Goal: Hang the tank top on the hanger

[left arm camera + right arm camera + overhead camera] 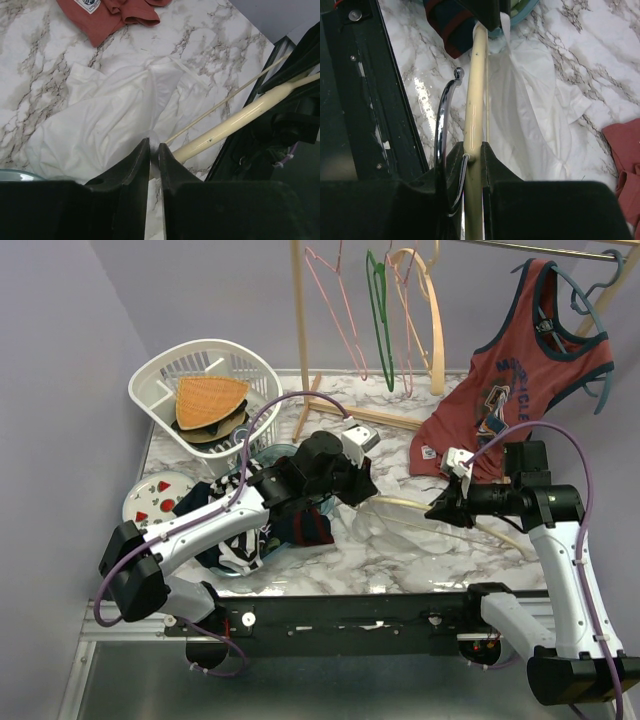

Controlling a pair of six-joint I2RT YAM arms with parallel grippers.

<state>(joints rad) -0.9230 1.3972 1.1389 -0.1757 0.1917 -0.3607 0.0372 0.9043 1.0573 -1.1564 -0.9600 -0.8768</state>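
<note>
The white tank top [115, 120] lies crumpled on the marble table; it also shows in the right wrist view [530, 100]. My left gripper [154, 147] is opening, at an edge of the tank top beside one end of the hanger. The cream hanger [475, 90] with its metal hook [444, 110] is held low over the table by my right gripper [473, 150], shut on its middle by the hook. In the top view the left gripper [360, 485] and right gripper [440, 508] face each other with the hanger [398, 502] between them.
A red tank top [520, 390] hangs on a blue-grey hanger at the back right, its hem on the table [110, 15]. A rack with thin hangers [375, 320] stands behind. A white basket [205, 390] and a pile of dark clothes [270, 530] lie at the left.
</note>
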